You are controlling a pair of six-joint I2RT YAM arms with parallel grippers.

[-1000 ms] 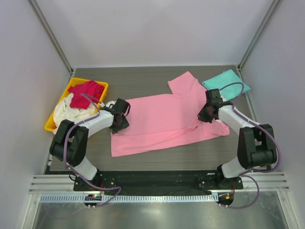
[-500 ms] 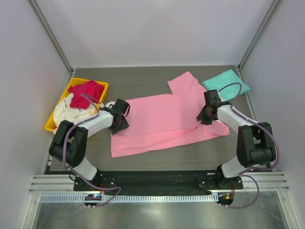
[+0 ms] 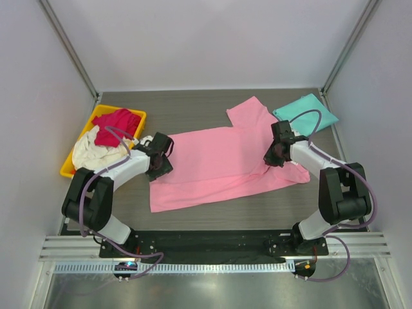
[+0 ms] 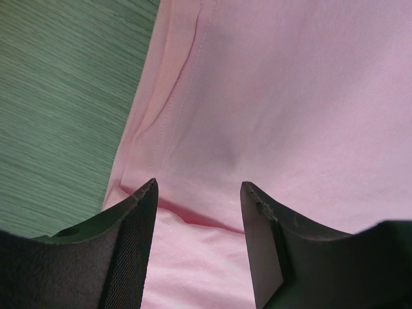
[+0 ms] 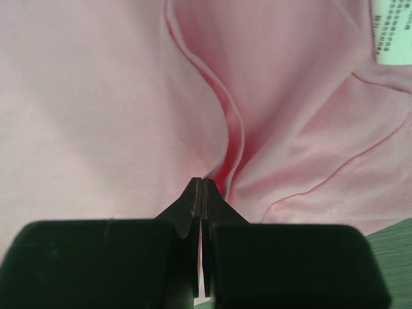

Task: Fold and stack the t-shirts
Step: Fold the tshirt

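The pink t-shirt (image 3: 219, 161) lies spread on the dark table, one sleeve pointing to the back. My left gripper (image 3: 159, 165) is open over its left edge; in the left wrist view (image 4: 198, 193) the jaws straddle a fold of pink cloth (image 4: 290, 96) without closing on it. My right gripper (image 3: 274, 156) is shut on a raised fold of the pink shirt near its right side, the crease running to the fingertips (image 5: 201, 181). A folded teal t-shirt (image 3: 306, 111) lies at the back right. The crimson shirt (image 3: 116, 123) and the cream shirt (image 3: 90, 153) sit in the bin.
The yellow plastic bin (image 3: 67, 168) stands at the left edge of the table. Bare wood-grain table (image 4: 58, 96) shows left of the pink shirt. A white care label (image 5: 391, 32) shows inside the shirt. Frame posts rise at both back corners.
My right gripper has barely moved, staying shut on the pinched pink fold. My left gripper has edged slightly left and back.
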